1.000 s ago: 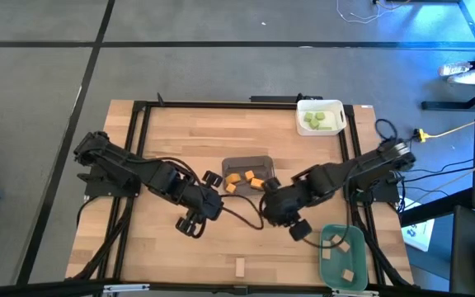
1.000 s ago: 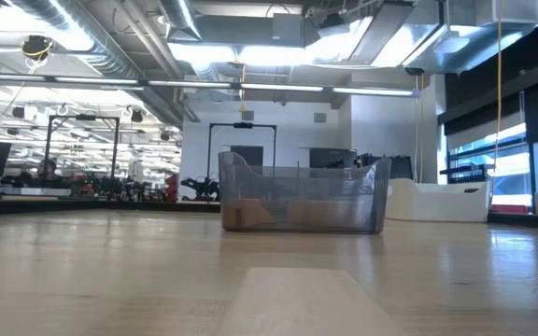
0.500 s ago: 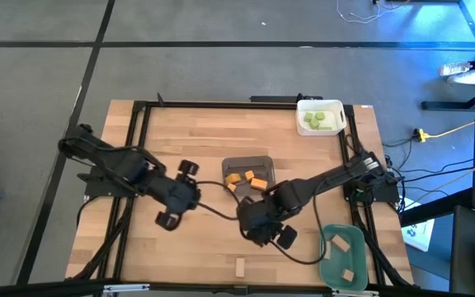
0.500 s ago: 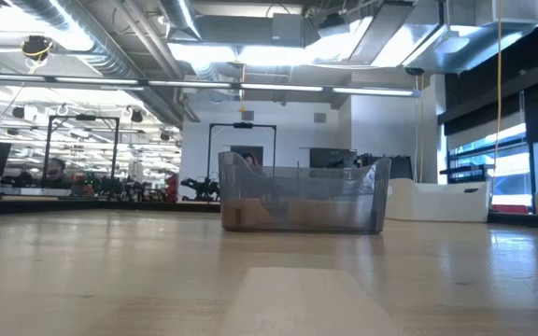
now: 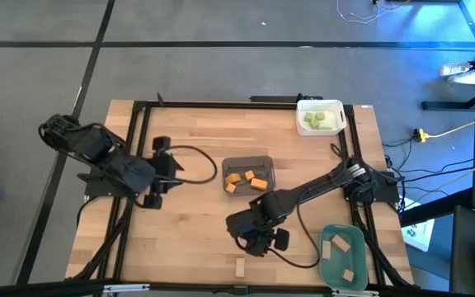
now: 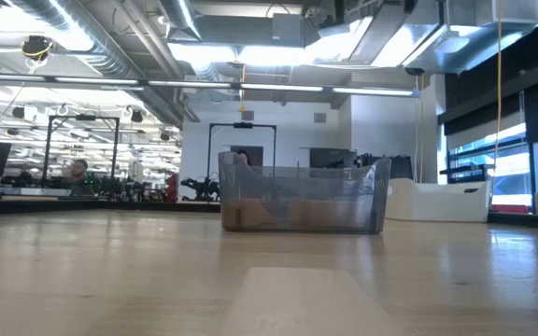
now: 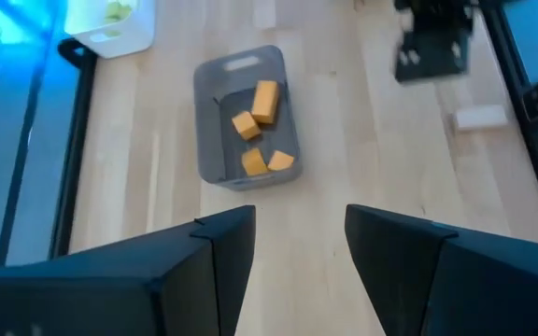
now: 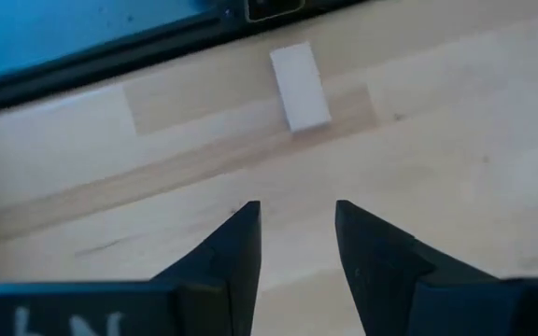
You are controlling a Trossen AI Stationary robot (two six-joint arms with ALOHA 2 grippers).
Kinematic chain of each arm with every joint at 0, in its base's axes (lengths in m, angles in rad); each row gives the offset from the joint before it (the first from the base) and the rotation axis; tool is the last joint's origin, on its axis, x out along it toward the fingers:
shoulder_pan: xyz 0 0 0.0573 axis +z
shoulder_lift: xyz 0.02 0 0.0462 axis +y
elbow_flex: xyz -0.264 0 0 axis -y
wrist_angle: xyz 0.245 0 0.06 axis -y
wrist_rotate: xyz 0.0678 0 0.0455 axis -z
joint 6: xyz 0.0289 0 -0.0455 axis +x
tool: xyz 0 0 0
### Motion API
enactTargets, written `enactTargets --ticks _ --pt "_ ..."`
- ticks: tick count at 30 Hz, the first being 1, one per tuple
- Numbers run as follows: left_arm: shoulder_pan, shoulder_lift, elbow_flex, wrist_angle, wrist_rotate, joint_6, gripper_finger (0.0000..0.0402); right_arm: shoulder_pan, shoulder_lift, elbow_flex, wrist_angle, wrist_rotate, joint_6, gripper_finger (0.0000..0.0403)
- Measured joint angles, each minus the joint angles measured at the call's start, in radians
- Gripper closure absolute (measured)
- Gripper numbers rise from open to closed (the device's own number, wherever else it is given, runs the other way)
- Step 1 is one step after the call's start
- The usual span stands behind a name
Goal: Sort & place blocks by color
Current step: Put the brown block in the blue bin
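Right gripper [image 5: 256,241] moved toward 6 o'clock, now empty, fingers spread, near plain tan wooden bar [image 5: 239,266]; left gripper [image 5: 158,172] retreated toward 9 o'clock, spread, empty.

Bare counter [image 5: 188,231] lies between the open right pincer [image 8: 297,238] and the tan block [image 8: 300,86] near the front edge; nothing stands between.

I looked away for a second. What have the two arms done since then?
The left gripper pulled back to the table's left edge. The right gripper swung from beside the green tray toward the lone tan block, open and empty. Nothing was grabbed or dropped. The trays and blocks stayed put.
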Motion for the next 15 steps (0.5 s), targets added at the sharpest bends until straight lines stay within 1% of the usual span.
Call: enactTargets --ticks 2,7,10,15 --pt "0.004 -0.013 0.0 -0.001 -0.019 -0.019 0.0241 0.001 0.023 0.0 0.026 -0.025 -0.037 0.0264" --pt "0.004 -0.032 0.0 -0.001 -0.059 -0.052 0.0241 0.002 0.074 0.0 0.106 -0.032 -0.133 0.0264" --pt "0.004 -0.032 0.0 -0.002 -0.064 -0.072 0.0241 0.003 0.105 0.0 0.148 -0.034 -0.146 0.0264" --pt "0.004 -0.032 0.0 -0.002 -0.07 -0.085 0.0241 0.007 0.143 0.0 0.195 -0.104 -0.214 0.0264"
